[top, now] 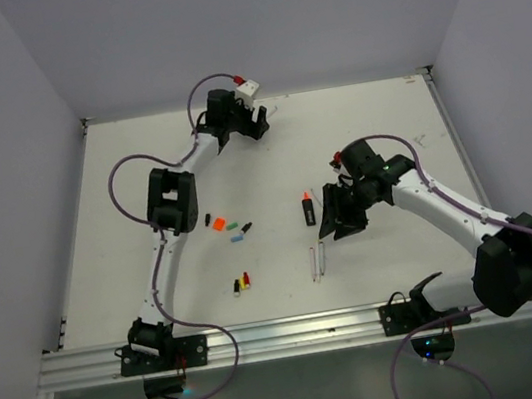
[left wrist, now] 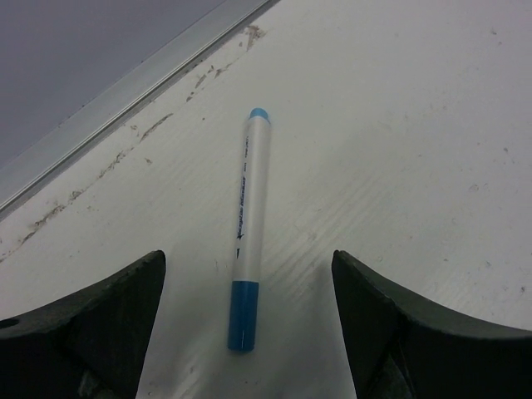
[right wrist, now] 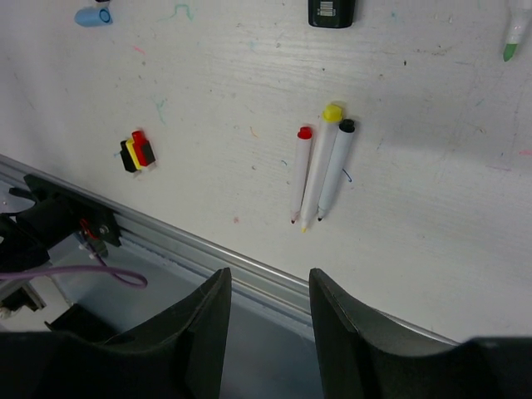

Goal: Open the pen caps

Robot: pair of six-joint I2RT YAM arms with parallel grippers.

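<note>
A white pen (left wrist: 252, 199) with a blue cap (left wrist: 243, 316) lies on the table near the back rail, cap end toward the camera. My left gripper (left wrist: 248, 266) (top: 256, 120) is open and straddles the capped end, with neither finger touching it. Three uncapped pens (right wrist: 320, 170) (top: 318, 260) lie side by side with red, yellow and black ends. Loose caps lie in two groups: black, yellow and red ones (right wrist: 137, 152) (top: 242, 282), and orange, green, blue and black ones (top: 231, 227). My right gripper (right wrist: 270, 307) (top: 335, 221) is open and holds nothing, above the table.
The black highlighter (top: 308, 208) (right wrist: 331, 12) lies left of my right gripper. A pen with a green tip (right wrist: 511, 37) shows at the upper right of the right wrist view. The metal front rail (right wrist: 249, 266) borders the table. Grey walls enclose three sides.
</note>
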